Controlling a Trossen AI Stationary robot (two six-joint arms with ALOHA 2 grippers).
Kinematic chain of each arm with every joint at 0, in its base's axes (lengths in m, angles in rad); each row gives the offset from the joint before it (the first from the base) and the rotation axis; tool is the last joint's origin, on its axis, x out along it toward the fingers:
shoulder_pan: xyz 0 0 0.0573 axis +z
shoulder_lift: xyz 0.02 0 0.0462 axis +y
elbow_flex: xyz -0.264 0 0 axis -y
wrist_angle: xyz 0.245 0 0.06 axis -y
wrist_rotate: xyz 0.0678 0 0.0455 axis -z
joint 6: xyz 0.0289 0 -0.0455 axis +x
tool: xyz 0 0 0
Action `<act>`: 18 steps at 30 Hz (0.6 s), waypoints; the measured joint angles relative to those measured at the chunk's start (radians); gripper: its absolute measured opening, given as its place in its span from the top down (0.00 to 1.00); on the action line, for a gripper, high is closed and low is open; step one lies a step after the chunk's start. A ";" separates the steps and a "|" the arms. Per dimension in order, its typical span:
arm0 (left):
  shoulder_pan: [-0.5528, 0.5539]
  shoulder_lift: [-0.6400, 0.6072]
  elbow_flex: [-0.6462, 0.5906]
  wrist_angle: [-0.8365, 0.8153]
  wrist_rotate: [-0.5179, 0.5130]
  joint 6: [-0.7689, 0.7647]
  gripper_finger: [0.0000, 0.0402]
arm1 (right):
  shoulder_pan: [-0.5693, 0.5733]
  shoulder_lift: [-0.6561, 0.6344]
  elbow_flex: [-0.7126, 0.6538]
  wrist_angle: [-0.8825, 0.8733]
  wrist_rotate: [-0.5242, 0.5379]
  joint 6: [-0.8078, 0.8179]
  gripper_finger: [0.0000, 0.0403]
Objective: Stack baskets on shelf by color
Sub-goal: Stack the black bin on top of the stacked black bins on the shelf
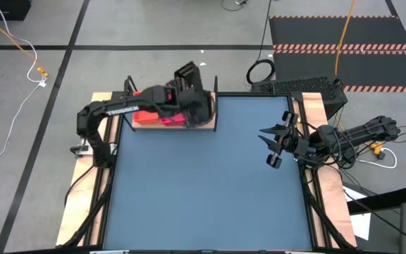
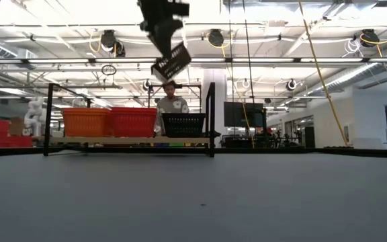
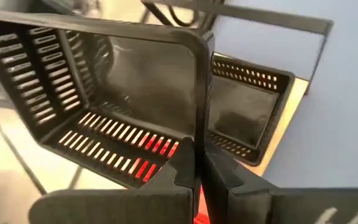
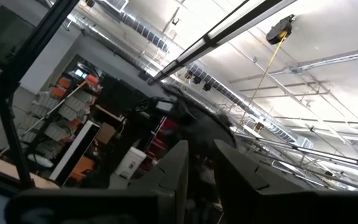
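Over the shelf (image 1: 206,125) at the table's far edge, the left gripper (image 3: 199,168) hung with its fingers pinched on the wall of a black basket (image 3: 114,93), carried tilted in the air above the board. Another black basket (image 2: 183,124) sat on the shelf's right end, an orange-red stack (image 2: 86,122) at the left end and a pink-magenta stack (image 2: 133,122) between them, all side by side. At the table's right edge the right gripper (image 1: 276,144) waited above the surface, fingers narrowly apart, holding nothing. A person (image 2: 172,101) stood beyond the shelf.
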 joint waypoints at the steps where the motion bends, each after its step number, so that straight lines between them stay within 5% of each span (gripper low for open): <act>1: 0.016 0.011 0.000 0.003 0.021 0.004 0.98 | 0.000 0.000 0.000 -0.003 0.000 0.000 0.84; 7: 0.028 0.111 0.000 0.011 0.077 0.120 0.98 | 0.000 0.000 0.000 -0.010 0.001 0.008 0.84; 18: 0.016 0.213 0.000 0.018 0.122 0.088 0.98 | 0.000 0.000 0.000 -0.010 0.001 0.053 0.84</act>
